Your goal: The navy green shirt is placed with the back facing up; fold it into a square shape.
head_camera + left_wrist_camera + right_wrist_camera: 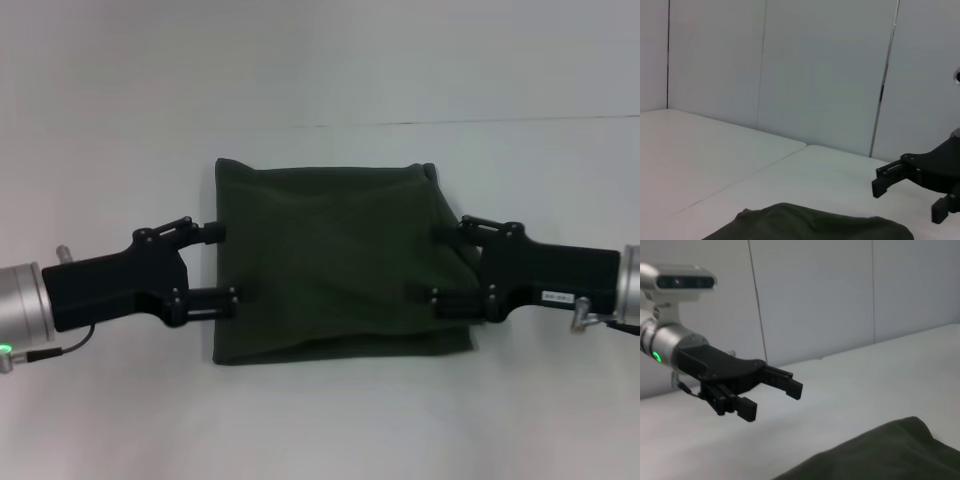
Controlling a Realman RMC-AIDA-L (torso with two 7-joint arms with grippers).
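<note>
- One navy green shirt (340, 265) lies in front of me, folded into a rough square.
- Two grippers of mine: my left gripper (228, 264) and my right gripper (428, 262), each with two fingers spread apart.
- One white table (320, 430).

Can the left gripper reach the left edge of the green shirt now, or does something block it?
Probably yes. The left gripper is open and hangs right at the left edge of the navy green shirt, with only bare table around it. The right gripper is at the opposite edge, out of the way.

Even, bright light (soft shadows), slight blur
</note>
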